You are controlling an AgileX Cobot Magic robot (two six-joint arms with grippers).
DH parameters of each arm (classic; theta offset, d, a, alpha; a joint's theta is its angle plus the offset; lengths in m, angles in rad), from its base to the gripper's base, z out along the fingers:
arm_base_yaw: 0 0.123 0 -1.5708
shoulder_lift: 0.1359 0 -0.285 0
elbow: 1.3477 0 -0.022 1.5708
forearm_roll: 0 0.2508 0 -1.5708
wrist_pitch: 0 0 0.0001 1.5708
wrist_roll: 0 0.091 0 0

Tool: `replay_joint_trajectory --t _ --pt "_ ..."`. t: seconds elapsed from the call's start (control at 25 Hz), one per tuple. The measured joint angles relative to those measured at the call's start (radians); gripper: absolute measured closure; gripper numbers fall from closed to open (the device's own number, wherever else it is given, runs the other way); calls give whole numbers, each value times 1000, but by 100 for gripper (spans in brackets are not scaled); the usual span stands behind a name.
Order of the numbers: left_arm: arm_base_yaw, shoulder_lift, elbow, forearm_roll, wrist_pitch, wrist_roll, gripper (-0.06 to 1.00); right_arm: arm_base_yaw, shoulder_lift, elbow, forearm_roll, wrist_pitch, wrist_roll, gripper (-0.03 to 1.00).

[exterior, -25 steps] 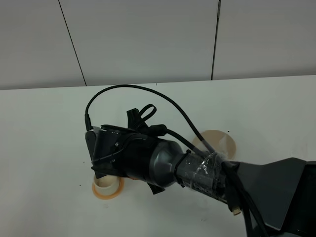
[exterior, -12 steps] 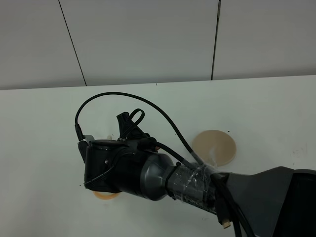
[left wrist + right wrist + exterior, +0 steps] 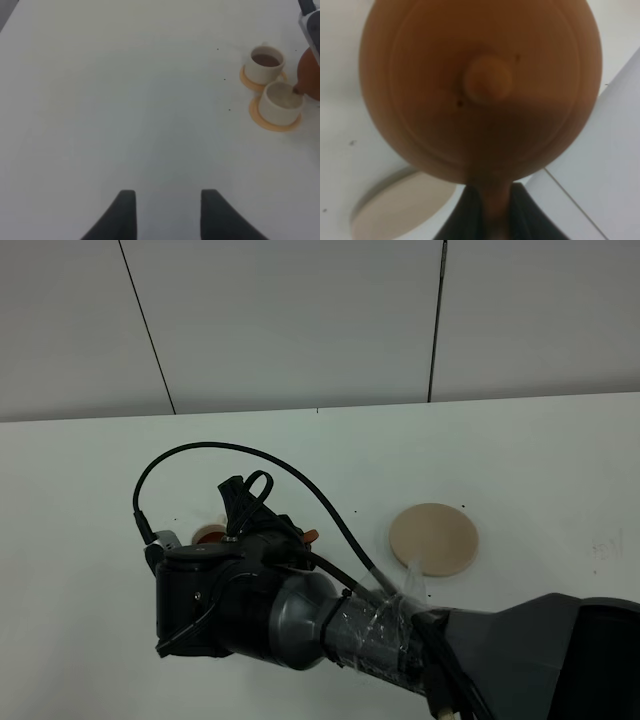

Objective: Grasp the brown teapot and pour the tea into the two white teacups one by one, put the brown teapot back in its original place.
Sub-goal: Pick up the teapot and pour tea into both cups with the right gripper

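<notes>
The brown teapot point(image 3: 480, 85) fills the right wrist view, lid knob facing the camera. My right gripper point(image 3: 490, 212) is shut on its loop handle. In the left wrist view the teapot point(image 3: 310, 75) hangs at the edge with its spout at the rim of the nearer white teacup point(image 3: 282, 101). The farther teacup point(image 3: 266, 64) holds dark tea. Each cup stands on an orange saucer. From above, my right arm point(image 3: 260, 605) hides the teapot and one cup; the other cup point(image 3: 208, 534) peeks out. The beige coaster point(image 3: 433, 539) lies bare. My left gripper point(image 3: 169, 215) hovers open over the table.
The white table point(image 3: 540, 460) runs back to a grey panelled wall. A black cable point(image 3: 250, 455) loops above my right wrist. The coaster point(image 3: 400, 205) also shows under the teapot in the right wrist view.
My right arm has swung left and lower in the overhead view, covering the cup and saucer seen before. The far cup has come into sight and the coaster is now fully uncovered.
</notes>
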Motion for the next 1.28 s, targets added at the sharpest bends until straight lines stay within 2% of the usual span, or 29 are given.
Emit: replay_joint_trajectory --t 1.28 --pt "0 0 0 0 0 0 57 22 0 0 -107 -1 -59 88"
